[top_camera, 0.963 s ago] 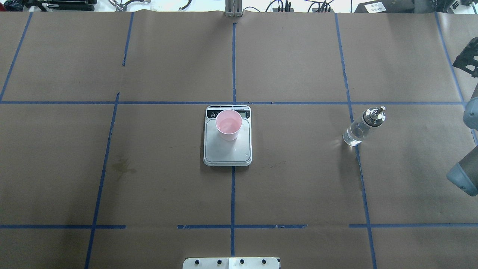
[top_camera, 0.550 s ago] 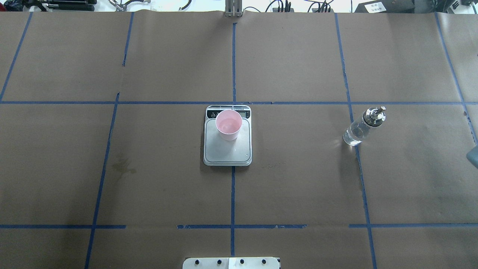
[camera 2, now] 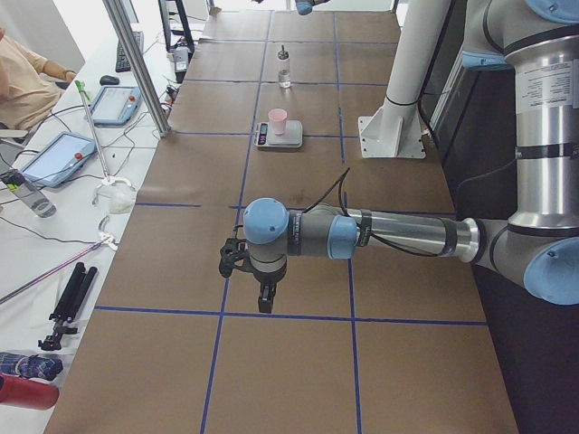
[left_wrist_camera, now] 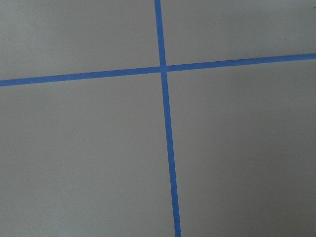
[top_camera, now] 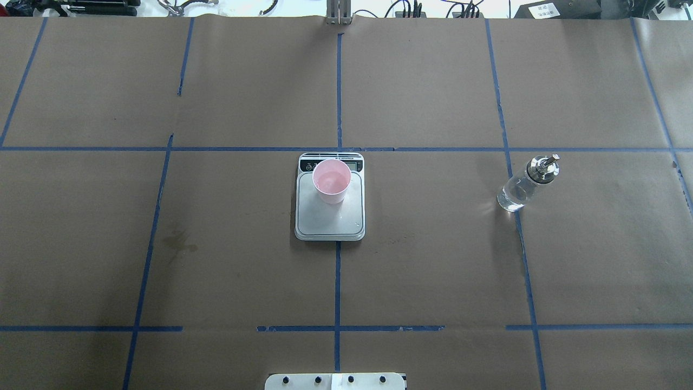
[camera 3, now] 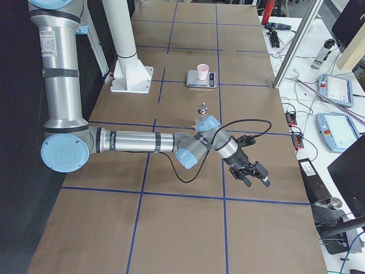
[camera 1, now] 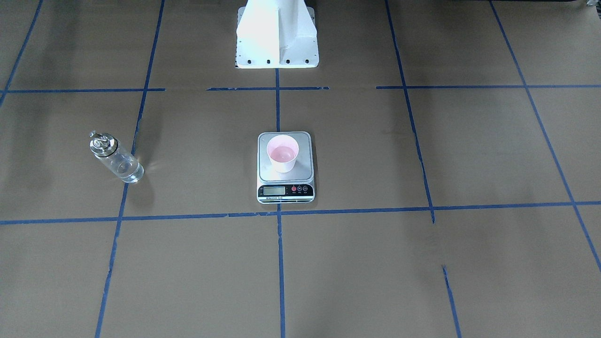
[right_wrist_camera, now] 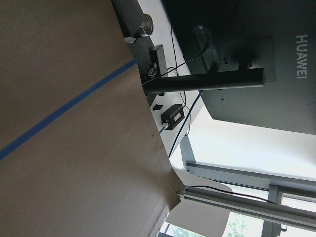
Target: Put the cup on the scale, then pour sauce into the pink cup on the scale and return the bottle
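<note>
Only side views show left claw [camera 2: 264,302], right claw [camera 3: 256,176], opening untellable, cup [top_camera: 331,181] on scale [top_camera: 330,223].

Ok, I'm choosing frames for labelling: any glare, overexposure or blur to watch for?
Front-facing view: the robot's base is blown out white, and the bottle shows small bright glints. Overhead view: evenly lit and sharp. Right wrist view: the bright background is overexposed.

Robot lab — taped grid [top_camera: 338,149], teach pendant [camera 2: 113,104]

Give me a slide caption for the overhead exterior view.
Pink cup on the scale, mid-frame; glass bottle standing apart on the robot's right.
</note>
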You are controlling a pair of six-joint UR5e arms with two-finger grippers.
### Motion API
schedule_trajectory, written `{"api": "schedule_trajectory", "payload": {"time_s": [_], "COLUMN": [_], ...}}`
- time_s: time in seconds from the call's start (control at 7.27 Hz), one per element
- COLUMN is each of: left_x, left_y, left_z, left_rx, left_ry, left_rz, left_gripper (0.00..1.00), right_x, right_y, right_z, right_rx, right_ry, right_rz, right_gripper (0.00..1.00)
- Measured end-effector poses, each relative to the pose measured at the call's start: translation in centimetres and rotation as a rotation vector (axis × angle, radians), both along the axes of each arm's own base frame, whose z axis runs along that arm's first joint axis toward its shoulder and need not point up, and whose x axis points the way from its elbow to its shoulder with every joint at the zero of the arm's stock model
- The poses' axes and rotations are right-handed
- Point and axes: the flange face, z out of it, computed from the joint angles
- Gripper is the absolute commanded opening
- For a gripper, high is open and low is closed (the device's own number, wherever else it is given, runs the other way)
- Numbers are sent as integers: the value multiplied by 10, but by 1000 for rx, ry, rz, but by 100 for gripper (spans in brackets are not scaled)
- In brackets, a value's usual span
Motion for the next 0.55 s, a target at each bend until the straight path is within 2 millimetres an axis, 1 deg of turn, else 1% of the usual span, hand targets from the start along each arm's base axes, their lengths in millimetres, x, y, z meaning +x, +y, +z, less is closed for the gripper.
{"api": "schedule_trajectory", "payload": {"time_s": [0.14, 0.41, 0.55], "left_x": [0, 0, 0], "left_y": [0, 0, 0], "left_z": [0, 0, 0], "left_rx": [1, 2, 1], "left_ry": [0, 0, -1], "left_rz": [0, 1, 1], "left_gripper": [100, 100, 100], "right_x": [2, 6, 7], "right_y": [0, 9, 14], "right_z": [-1, -4, -8], "right_rx": [-54, -186, -270], "right_ry": [-130, -358, -414], "right_rz": [-30, -70, -49], "right_gripper": [100, 100, 91]}}
